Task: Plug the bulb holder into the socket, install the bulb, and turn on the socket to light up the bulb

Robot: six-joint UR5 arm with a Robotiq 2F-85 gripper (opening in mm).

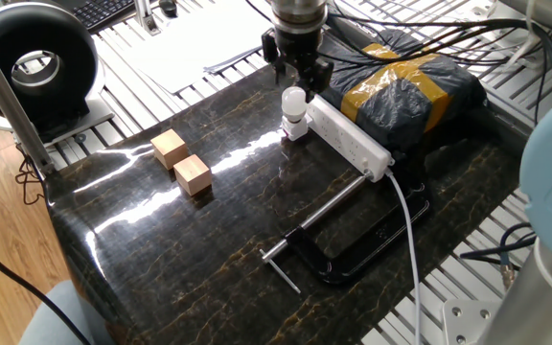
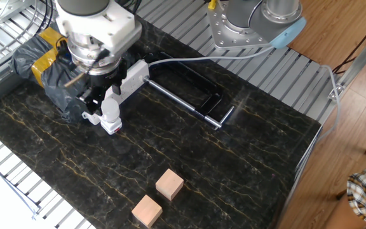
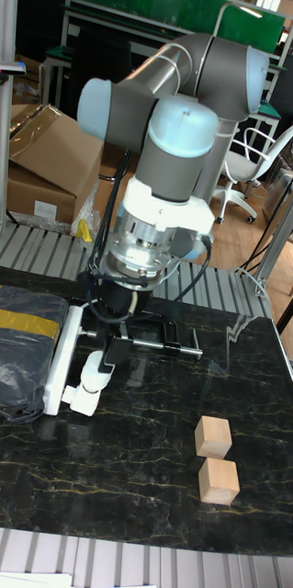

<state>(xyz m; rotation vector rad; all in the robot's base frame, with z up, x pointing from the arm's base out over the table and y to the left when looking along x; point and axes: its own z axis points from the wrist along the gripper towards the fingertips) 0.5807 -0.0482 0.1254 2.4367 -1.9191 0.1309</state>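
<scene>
The socket (image 1: 348, 139) is a long white strip lying along the back of the dark table, also seen as the socket (image 2: 131, 72) and the socket (image 3: 58, 360). The bulb holder (image 1: 296, 128) sits plugged in at its far end, with the bulb (image 1: 294, 100) standing upright in it and unlit. My gripper (image 1: 297, 80) hangs open just above the bulb, its fingers apart and touching nothing. From the opposite side, the gripper (image 2: 105, 95) hovers over the bulb (image 2: 110, 109) and bulb holder (image 2: 111, 124). The tall fixed view shows the gripper (image 3: 109, 344) above the bulb (image 3: 95, 368).
Two tan wooden cubes (image 1: 180, 161) lie on the left of the table. A black clamp (image 1: 348, 244) lies near the socket's cable end. A dark wrapped bundle with yellow tape (image 1: 405, 86) sits right behind the socket. Slatted metal edges surround the table.
</scene>
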